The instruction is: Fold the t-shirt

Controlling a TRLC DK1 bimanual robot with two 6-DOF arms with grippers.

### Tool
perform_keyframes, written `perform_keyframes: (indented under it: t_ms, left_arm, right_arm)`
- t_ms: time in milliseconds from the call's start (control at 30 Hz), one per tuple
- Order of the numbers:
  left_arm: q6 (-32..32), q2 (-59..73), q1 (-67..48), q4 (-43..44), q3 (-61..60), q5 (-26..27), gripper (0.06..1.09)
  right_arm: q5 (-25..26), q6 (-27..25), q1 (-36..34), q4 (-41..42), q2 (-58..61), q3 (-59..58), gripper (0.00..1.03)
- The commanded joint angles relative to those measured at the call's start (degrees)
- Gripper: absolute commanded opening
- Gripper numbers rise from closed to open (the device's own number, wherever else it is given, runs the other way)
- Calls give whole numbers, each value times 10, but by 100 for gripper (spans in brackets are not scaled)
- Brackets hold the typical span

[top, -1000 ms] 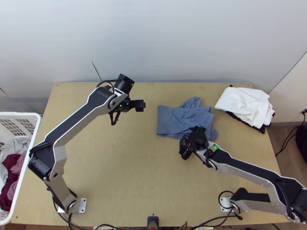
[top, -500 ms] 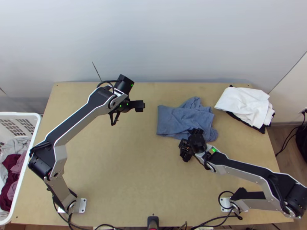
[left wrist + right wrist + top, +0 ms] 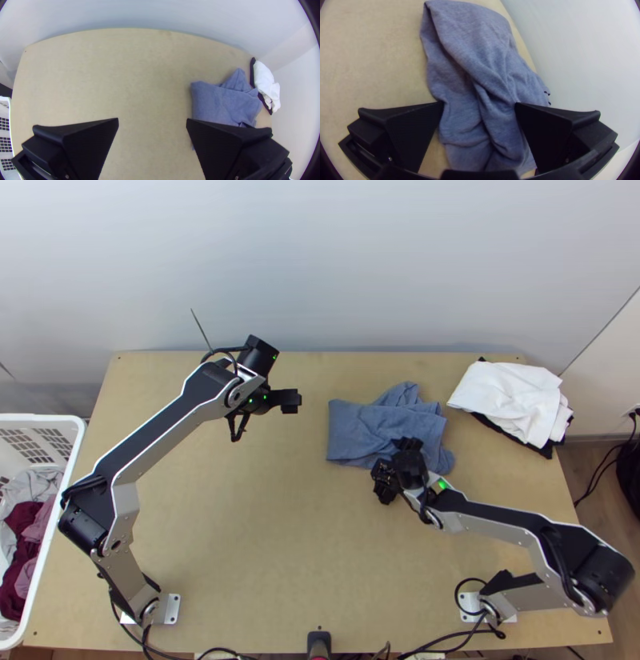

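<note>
Your t-shirt (image 3: 364, 424) lies on the desk (image 3: 264, 540), right of the middle and nearer the far edge, folded into layers, with rumples toward the right edge and one corner poking out toward the far edge. Your right hand (image 3: 396, 464) is at the shirt's side facing the near edge, open, with cloth showing between its parted fingers. Your left hand (image 3: 264, 413) is over the far left part of the desk, wide open and holding nothing. Near the far right corner you have a white cloth (image 3: 508, 398) on a black one (image 3: 546, 450); beside the left edge, a white basket (image 3: 78, 444) holding clothes (image 3: 22, 524).
</note>
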Motion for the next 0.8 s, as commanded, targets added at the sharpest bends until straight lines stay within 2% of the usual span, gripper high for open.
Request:
perform_keyframes:
  t_ms: [0, 233, 367, 533, 567, 600, 633, 700, 767]
  left_arm:
    - [1, 0, 1, 0, 0, 0, 104]
    - [6, -3, 11, 0, 1, 0, 104]
    - [7, 1, 16, 0, 3, 2, 104]
    - [4, 3, 10, 0, 10, 3, 104]
    - [4, 3, 9, 0, 9, 3, 104]
    - [4, 2, 9, -1, 7, 3, 104]
    - [4, 2, 9, -1, 5, 3, 104]
    - [5, 2, 11, -1, 5, 3, 104]
    - [5, 2, 11, -1, 9, 3, 104]
  right_arm:
    - [6, -7, -19, 20, 53, 39, 99]
    - [8, -17, -21, 42, 55, 44, 99]
    - [8, -19, -33, 46, 100, 69, 99]
    - [8, -2, -44, 45, 142, 127, 99]
    - [9, 7, -48, 42, 148, 140, 96]
    - [11, 10, -53, 38, 153, 150, 86]
    - [11, 17, -57, 33, 156, 157, 70]
    - [11, 17, -58, 27, 162, 167, 11]
    - [14, 28, -60, 21, 165, 167, 9]
